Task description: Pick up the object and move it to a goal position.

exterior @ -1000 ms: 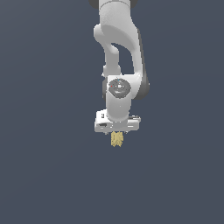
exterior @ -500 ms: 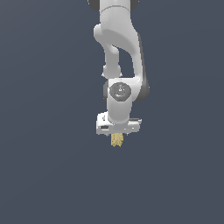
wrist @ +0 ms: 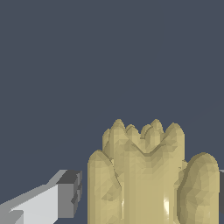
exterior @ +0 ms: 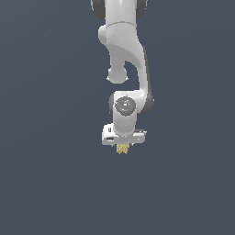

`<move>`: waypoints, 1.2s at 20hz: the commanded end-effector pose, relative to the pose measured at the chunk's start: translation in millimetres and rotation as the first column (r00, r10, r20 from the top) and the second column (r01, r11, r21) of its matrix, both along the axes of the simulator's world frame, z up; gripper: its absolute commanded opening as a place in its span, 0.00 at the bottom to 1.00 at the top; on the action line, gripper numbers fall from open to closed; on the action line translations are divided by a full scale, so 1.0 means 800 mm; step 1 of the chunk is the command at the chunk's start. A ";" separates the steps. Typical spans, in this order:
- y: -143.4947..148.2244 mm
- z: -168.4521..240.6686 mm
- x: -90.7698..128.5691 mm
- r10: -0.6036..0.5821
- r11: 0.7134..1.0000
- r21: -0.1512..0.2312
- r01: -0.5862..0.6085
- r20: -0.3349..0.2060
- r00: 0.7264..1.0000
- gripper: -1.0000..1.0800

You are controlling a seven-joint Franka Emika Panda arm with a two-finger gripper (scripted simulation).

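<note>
Plainly, the object point(exterior: 122, 148) point(wrist: 146, 175) is a pale yellow-tan lump, ridged and ragged on top, between the open fingers of the smooth white gripper point(exterior: 122, 146).

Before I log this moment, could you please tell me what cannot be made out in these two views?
- Exterior view: the white gripper's fingers are hidden behind its body, and the small pale yellow-tan lumpy object is too small to show contact.
- Wrist view: the object's base is cut off by the frame edge; one grey-tipped finger stands apart from it, the other lies almost wholly past the edge.
- No goal marker appears in either view.
</note>
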State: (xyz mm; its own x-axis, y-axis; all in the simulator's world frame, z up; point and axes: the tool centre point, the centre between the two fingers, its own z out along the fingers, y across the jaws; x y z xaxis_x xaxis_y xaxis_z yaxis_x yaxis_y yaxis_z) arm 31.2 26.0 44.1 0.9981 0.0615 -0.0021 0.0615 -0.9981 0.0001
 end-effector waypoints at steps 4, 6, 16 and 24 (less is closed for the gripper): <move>0.000 -0.004 0.002 0.000 1.000 0.000 0.000 0.002 1.000 0.00; 0.000 -0.004 0.002 0.000 1.000 0.000 0.000 0.002 1.000 0.00; -0.005 -0.002 0.004 0.000 1.000 0.000 0.000 0.003 1.000 0.00; -0.055 0.014 0.026 0.000 1.000 0.000 0.000 0.003 1.000 0.00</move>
